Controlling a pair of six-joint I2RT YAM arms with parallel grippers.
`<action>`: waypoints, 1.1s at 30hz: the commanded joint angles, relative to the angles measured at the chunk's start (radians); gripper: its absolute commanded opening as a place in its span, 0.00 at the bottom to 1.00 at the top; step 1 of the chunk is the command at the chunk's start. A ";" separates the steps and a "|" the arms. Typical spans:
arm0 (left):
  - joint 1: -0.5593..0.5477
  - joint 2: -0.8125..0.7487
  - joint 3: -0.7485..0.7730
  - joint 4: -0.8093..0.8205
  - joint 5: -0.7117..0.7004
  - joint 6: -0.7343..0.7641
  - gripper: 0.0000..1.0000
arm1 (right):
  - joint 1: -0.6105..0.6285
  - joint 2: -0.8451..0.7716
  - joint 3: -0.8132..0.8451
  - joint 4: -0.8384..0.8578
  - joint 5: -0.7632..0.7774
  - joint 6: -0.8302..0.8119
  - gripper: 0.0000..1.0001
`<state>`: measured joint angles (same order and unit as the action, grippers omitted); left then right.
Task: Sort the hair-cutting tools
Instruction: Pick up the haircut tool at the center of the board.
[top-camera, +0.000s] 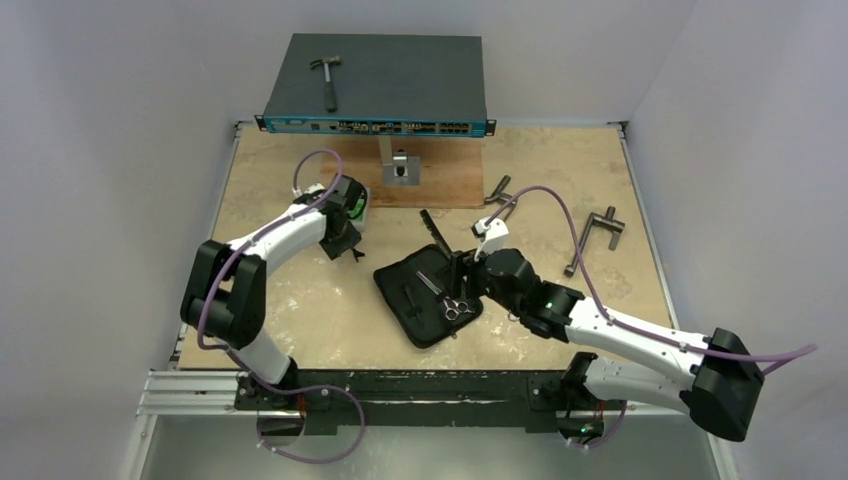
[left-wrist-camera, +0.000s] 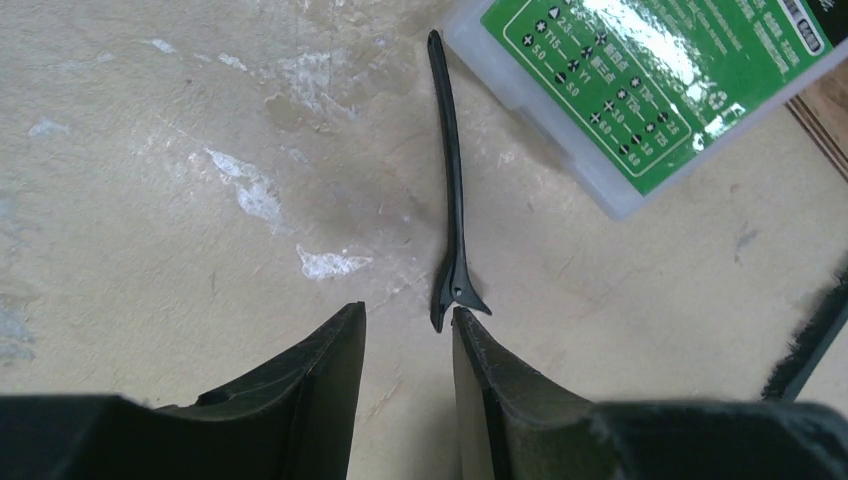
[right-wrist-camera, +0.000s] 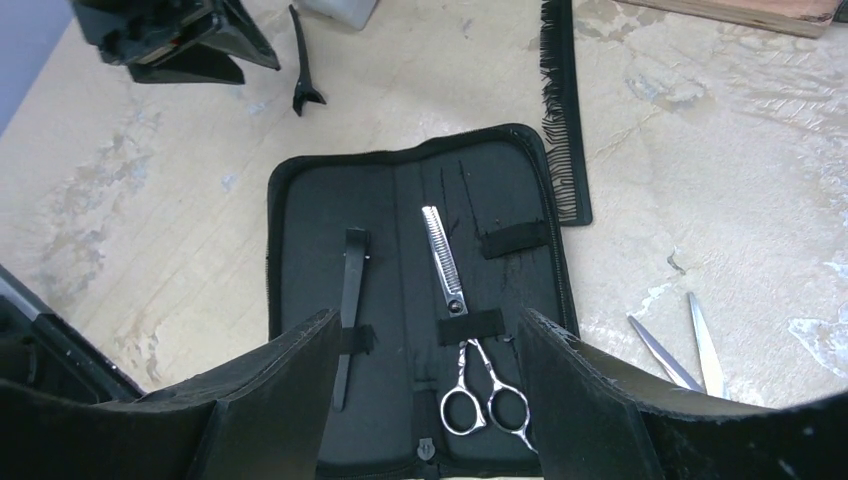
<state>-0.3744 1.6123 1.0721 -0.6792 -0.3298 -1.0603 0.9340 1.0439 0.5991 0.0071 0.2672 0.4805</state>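
On the left half of the table I have the left gripper (left-wrist-camera: 405, 320) low over the bare top, its fingers parted by a narrow gap with nothing clamped between them. One slim black hair clip (left-wrist-camera: 455, 200) lies on the table straight ahead of them, its forked end right at the fingertips, its thin end reaching to a clear box with a green label (left-wrist-camera: 640, 90). Toward the middle of the near edge the black zip case (right-wrist-camera: 280, 250) lies open and flat. In its left half a second clip (right-wrist-camera: 350, 300) sits under a strap; in its right half silver scissors (right-wrist-camera: 460, 330) are strapped in, rings toward me. The black comb (right-wrist-camera: 565, 120) lies on the table just beside the case's far right corner. The right gripper (right-wrist-camera: 428, 318) hangs over the case, fingers wide, holding nothing. Right of the case, the blades of another pair of scissors (right-wrist-camera: 690, 345) rest on the table; their handles are hidden from me
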 joint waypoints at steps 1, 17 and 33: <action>0.014 0.051 0.072 -0.020 -0.024 -0.025 0.37 | 0.001 -0.056 -0.022 0.002 -0.027 0.019 0.64; 0.062 0.148 0.103 -0.012 0.006 -0.035 0.37 | 0.000 -0.101 -0.030 -0.006 -0.031 0.016 0.65; 0.063 0.130 0.123 0.023 0.066 -0.008 0.61 | 0.000 -0.117 -0.039 0.006 -0.032 0.018 0.65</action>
<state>-0.3153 1.7683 1.1797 -0.6754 -0.2916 -1.0798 0.9348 0.9340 0.5629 -0.0044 0.2420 0.4904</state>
